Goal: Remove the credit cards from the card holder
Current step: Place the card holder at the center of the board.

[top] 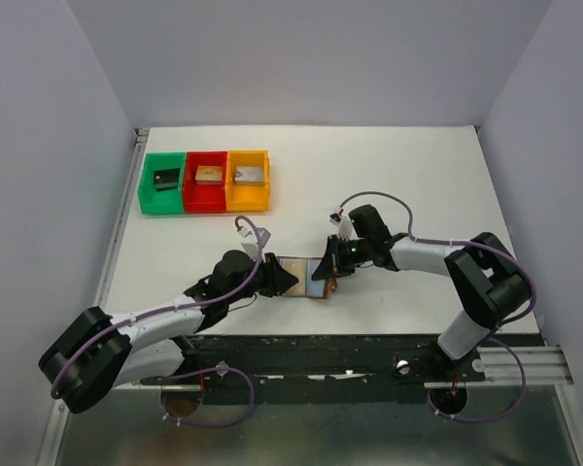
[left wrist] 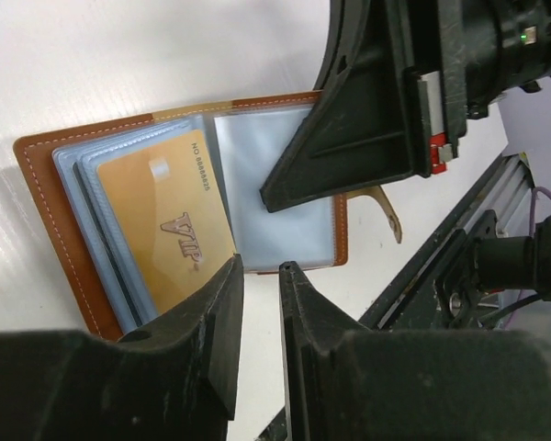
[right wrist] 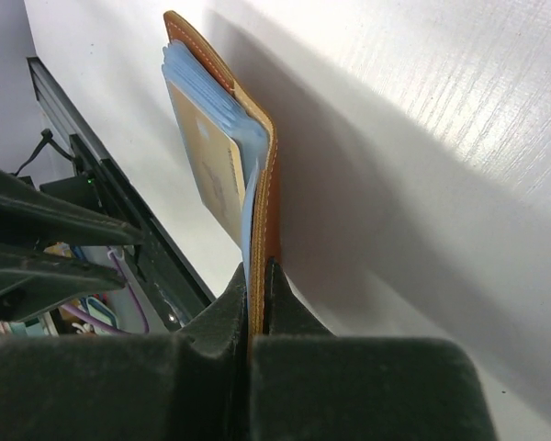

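Note:
The card holder (left wrist: 271, 216), brown leather with pale blue-grey pockets, lies open on the white table (top: 389, 175) between the arms. A tan-gold credit card (left wrist: 170, 220) marked "VIP" sits in the pockets of its left half, also seen edge-on as the gold card (right wrist: 211, 165). My left gripper (left wrist: 260, 271) is at the holder's near edge by the card's corner. Its jaws stand a narrow gap apart with only table showing between them. My right gripper (right wrist: 257, 271) is shut on the right flap of the card holder (right wrist: 268, 175). From above, the left gripper (top: 290, 282) and right gripper (top: 327, 264) flank the card holder (top: 297, 269).
Green (top: 148, 184), red (top: 206, 199) and orange (top: 248, 201) bins stand in a row at the back left, each holding a small block. The holder's snap tab (left wrist: 386, 207) hangs off its right edge. The black rail (top: 369, 345) runs along the table's near edge.

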`<state>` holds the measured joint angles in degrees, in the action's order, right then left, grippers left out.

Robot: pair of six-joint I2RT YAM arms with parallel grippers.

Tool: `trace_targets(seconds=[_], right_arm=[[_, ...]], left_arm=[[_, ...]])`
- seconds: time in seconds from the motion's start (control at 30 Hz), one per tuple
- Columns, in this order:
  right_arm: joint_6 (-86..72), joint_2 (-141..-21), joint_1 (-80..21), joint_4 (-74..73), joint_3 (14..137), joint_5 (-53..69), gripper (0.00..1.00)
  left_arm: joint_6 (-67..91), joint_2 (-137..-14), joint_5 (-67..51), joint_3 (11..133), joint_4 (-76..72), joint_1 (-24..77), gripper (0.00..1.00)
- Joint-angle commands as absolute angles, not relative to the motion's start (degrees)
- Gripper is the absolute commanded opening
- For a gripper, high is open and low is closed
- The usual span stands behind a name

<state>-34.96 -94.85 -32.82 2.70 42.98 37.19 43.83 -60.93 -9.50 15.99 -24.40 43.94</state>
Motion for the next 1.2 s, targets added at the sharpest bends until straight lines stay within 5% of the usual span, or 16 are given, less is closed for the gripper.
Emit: trace_targets(seconds=[0.0, 0.2, 0.47, 0.63, 1.0, 1.17], right_arm=[[-33.22, -96.42, -32.17, 3.52, 43.24, 38.59, 0.00], [-31.38, -96.24, -31.90, 0.09, 44.03, 36.65, 0.02], [-28.48, -95.63, -31.82, -7.20, 45.97, 32.09, 0.43], [-26.72, -92.99, -31.82, -11.50, 46.84, 28.13, 0.56], [-20.66, -78.95, -31.90, -30.05, 54.66, 11.26, 0.63], [-22.22, -67.69, -33.31, -23.75, 54.23, 19.92, 0.53]], left_arm=[[44.38, -66.08, -9.06, 18.28, -28.22, 43.59, 0.31], [44.48, -70.92, -7.47, 18.89, -28.04, 43.51, 0.31], [44.47, -77.42, -6.59, 20.56, -28.65, 43.51, 0.30], [45.44, -79.98, -6.07, 20.57, -29.53, 43.51, 0.29], [45.79, -79.72, -5.19, 20.83, -29.62, 43.51, 0.28], [46.23, -79.45, -4.92, 20.92, -30.06, 43.51, 0.28]])
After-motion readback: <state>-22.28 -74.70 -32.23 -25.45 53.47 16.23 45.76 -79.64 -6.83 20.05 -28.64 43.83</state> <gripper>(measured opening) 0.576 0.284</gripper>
